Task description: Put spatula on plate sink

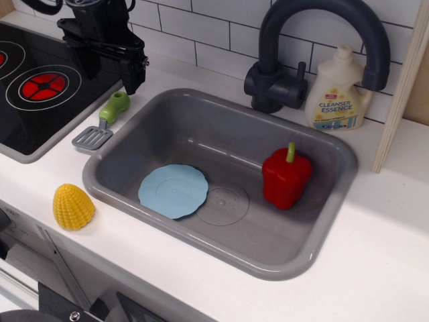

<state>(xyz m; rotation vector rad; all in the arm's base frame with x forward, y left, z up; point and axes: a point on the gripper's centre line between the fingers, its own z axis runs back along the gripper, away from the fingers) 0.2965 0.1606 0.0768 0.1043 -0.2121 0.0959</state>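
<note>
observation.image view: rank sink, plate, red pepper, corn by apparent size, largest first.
1. sink
2. plate
3. red pepper
4. corn
The pepper and the corn look close in size; the ranking between them is unsure.

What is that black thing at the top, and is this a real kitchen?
It is a toy kitchen, seen from one camera above the counter. The black thing is a robot arm; its pincer has two fingers that look spread apart, holding nothing. Just below it, on the counter, lies a spatula with a green handle. Its job is to put that on the blue plate, which lies in the grey sink with a red toy pepper. A yellow toy corn sits on the counter and a soap bottle by the tap.
</note>
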